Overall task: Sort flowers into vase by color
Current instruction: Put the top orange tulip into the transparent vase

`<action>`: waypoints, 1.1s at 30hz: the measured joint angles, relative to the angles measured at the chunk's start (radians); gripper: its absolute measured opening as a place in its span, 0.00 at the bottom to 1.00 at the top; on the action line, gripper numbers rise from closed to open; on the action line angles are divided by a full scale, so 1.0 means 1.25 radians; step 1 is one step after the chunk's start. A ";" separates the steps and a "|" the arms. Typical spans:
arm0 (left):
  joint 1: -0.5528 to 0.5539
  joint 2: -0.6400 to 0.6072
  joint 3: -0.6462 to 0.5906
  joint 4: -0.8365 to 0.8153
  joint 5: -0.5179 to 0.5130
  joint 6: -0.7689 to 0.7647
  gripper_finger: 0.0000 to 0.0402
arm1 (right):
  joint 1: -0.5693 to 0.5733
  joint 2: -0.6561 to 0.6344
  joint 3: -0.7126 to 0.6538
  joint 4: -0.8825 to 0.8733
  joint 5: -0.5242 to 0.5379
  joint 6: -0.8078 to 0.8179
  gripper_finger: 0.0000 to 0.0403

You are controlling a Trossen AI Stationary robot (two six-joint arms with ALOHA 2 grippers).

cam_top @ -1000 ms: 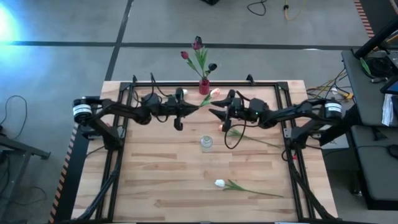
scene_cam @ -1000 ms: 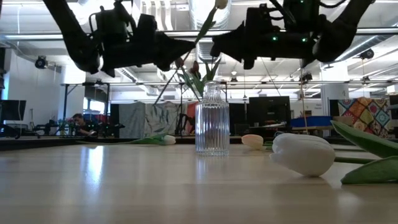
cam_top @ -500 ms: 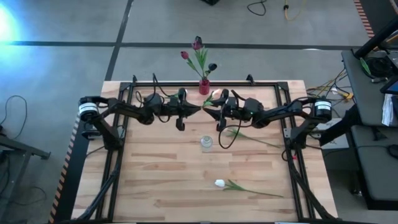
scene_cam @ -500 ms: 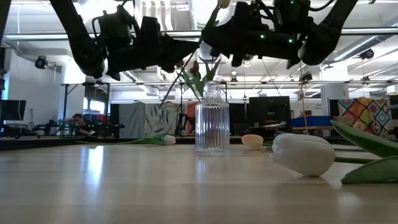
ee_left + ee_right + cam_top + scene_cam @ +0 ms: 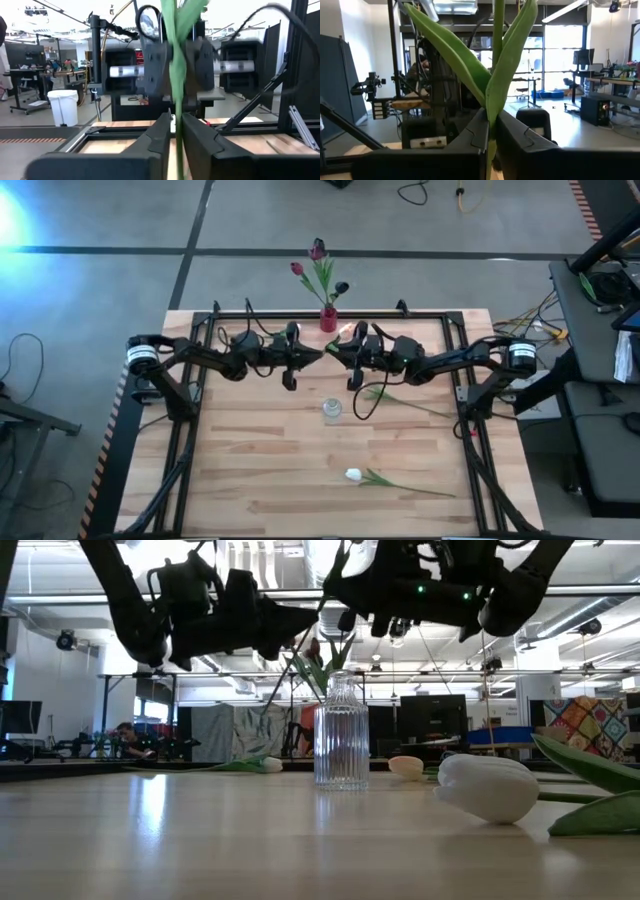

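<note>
A peach tulip (image 5: 346, 330) is held in the air above the table's far middle, between both arms. My left gripper (image 5: 316, 355) comes from the left and my right gripper (image 5: 336, 353) from the right; both are shut on its green stem (image 5: 175, 75). Its long leaves (image 5: 507, 65) fill the right wrist view. A clear ribbed glass vase (image 5: 342, 735) stands below them at the table's middle (image 5: 331, 410). A red vase (image 5: 328, 319) with maroon tulips (image 5: 318, 265) stands at the far edge. A white tulip (image 5: 353, 475) lies on its side near the front. My left gripper pinches the tulip's bare stem (image 5: 176, 125) between its two fingers. The fingers come level from the table's left and lie across the stem. The flower is clear of the table. My right gripper pinches the stem where the leaves spring from it (image 5: 491, 125), between its two fingers. They come level from the table's right, across the stem, close beside the left gripper's fingers. The tulip hangs in the air, tilted, its head toward the far edge.
Another tulip's stem (image 5: 405, 404) lies on the table under the right arm, its peach head (image 5: 406, 767) behind the glass vase. A pale flower head (image 5: 268, 764) lies to the left of the vase. A black frame (image 5: 190, 410) borders the table.
My right gripper has moved toward the table's left, up to the held tulip, and has shut on its stem beside the left gripper. The tulip has shifted up a little.
</note>
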 joint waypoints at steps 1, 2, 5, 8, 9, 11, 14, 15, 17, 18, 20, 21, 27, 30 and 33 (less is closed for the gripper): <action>0.000 0.000 -0.004 0.000 0.000 0.002 0.10 | 0.000 -0.014 0.000 -0.014 0.000 -0.001 0.04; 0.000 0.000 -0.007 0.000 -0.001 0.004 0.13 | 0.000 -0.031 0.000 -0.036 0.000 -0.002 0.04; 0.001 0.000 -0.020 0.004 -0.002 0.006 0.21 | 0.001 -0.087 0.000 -0.118 0.000 -0.001 0.03; 0.001 -0.001 -0.031 0.006 -0.004 0.020 0.29 | 0.006 -0.151 0.003 -0.213 0.000 0.020 0.03; 0.001 -0.001 -0.033 0.006 -0.009 0.025 0.31 | 0.011 -0.171 0.005 -0.250 0.000 0.025 0.03; 0.001 -0.003 -0.038 0.006 -0.019 0.027 0.35 | 0.022 -0.209 0.010 -0.321 0.000 0.041 0.03; 0.003 -0.008 -0.047 0.006 -0.024 0.034 0.41 | 0.047 -0.260 0.027 -0.423 0.000 0.048 0.03; 0.003 -0.011 -0.051 0.006 -0.024 0.034 0.42 | 0.056 -0.274 0.034 -0.459 0.000 0.048 0.03; 0.005 -0.019 -0.061 0.007 -0.024 0.034 0.43 | 0.073 -0.301 0.051 -0.519 0.004 0.048 0.03; 0.005 -0.024 -0.066 0.007 -0.024 0.038 0.44 | 0.081 -0.313 0.059 -0.547 0.006 0.048 0.03; 0.007 -0.037 -0.080 0.010 -0.024 0.047 0.44 | 0.096 -0.331 0.075 -0.585 0.007 0.050 0.03; 0.008 -0.043 -0.086 0.010 -0.027 0.048 0.44 | 0.104 -0.338 0.084 -0.598 0.007 0.051 0.03; 0.012 -0.073 -0.120 0.010 -0.059 0.068 0.44 | 0.135 -0.353 0.152 -0.744 0.049 0.049 0.03; 0.014 -0.081 -0.135 0.010 -0.072 0.076 0.44 | 0.146 -0.345 0.179 -0.784 0.052 0.051 0.03; 0.018 -0.089 -0.149 0.010 -0.072 0.076 0.44 | 0.154 -0.334 0.190 -0.797 0.058 0.058 0.03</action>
